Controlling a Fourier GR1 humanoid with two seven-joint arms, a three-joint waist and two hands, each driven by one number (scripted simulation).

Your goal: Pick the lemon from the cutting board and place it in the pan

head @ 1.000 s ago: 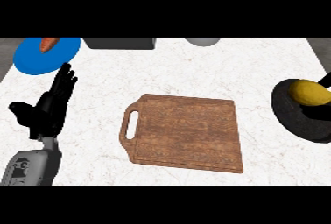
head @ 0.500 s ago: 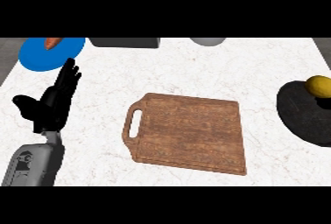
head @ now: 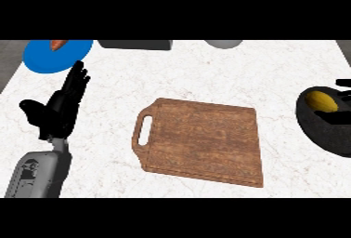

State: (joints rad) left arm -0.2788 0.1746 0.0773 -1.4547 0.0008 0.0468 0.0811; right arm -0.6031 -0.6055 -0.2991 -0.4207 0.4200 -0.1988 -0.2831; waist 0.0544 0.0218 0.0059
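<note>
Lemon [head: 321, 101] is lying inside the black pan [head: 328, 135] at the right edge of the view, so you are looking at the placing step close to done; the wooden cutting board [head: 200, 141] in the middle of the counter [head: 205, 74] is bare. Of your right hand only dark finger shapes [head: 341, 93] are showing beside the lemon, and you cannot tell whether they are parted or closed. To finish well, you are wanting the fruit resting on the pan's floor and the hand lifting straight up, not brushing the rim. Your left hand [head: 60, 104] is resting at the view's left, fingers straight and spread, holding nothing. Behind it a blue plate [head: 48, 58] is carrying something orange. No brand, label or writing is showing anywhere.
</note>
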